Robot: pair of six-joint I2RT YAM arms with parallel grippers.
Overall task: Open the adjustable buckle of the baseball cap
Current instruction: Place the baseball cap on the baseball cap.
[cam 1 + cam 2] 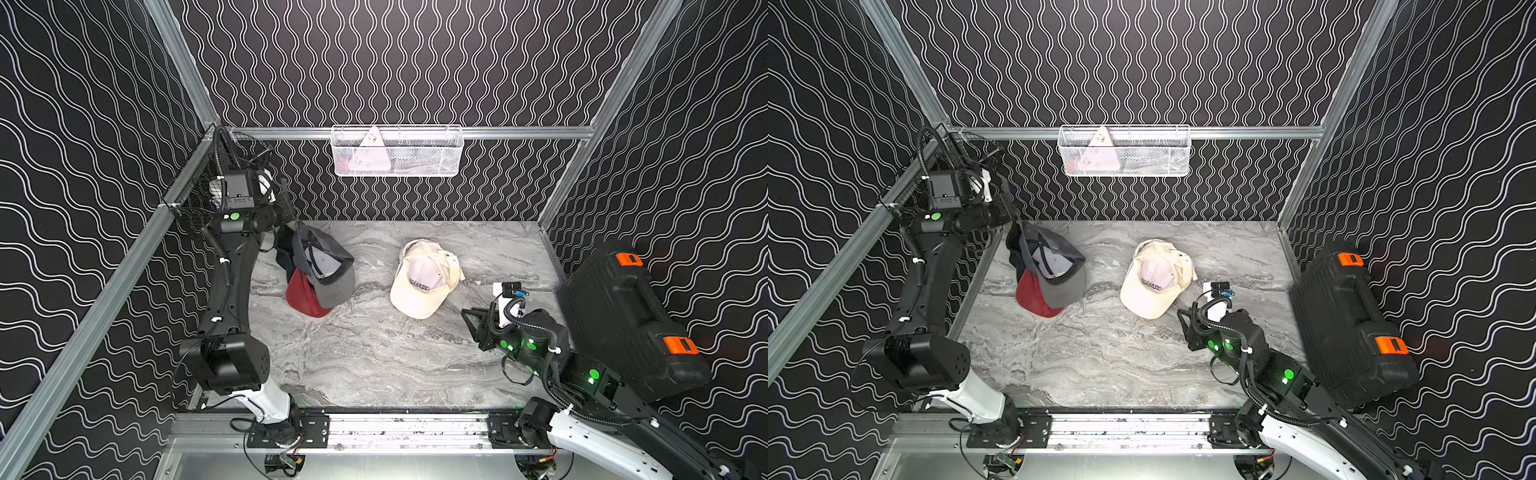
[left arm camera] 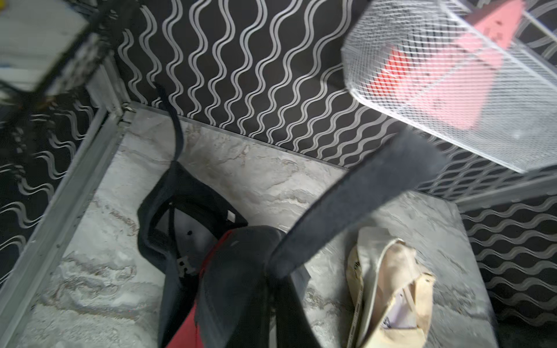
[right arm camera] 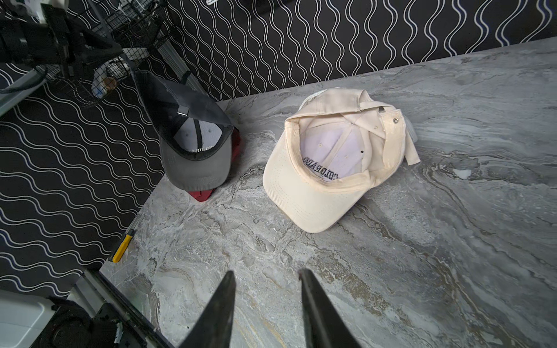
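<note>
A grey baseball cap (image 1: 328, 266) (image 1: 1054, 266) (image 3: 193, 144) lies upside down at the back left, on top of a red cap (image 1: 303, 299) and a dark one. Its back edge is lifted toward my left gripper (image 1: 287, 214) (image 1: 1009, 210), which hangs above it by the back wall. In the left wrist view a blurred dark strap (image 2: 361, 195) rises from between the dark fingers (image 2: 241, 301); whether they pinch it does not show. A thin strap end (image 2: 173, 126) stands apart. A small metal buckle (image 3: 182, 113) shows on the cap. My right gripper (image 3: 267, 272) (image 1: 471, 320) hovers open over bare table.
A beige cap (image 1: 424, 278) (image 3: 325, 162) lies upside down mid-table. A black tool case (image 1: 623, 316) stands at the right. A white wire basket (image 1: 397, 151) hangs on the back wall, a black one (image 1: 199, 195) at the back left. A yellow-handled tool (image 3: 122, 248) lies at the table's left edge.
</note>
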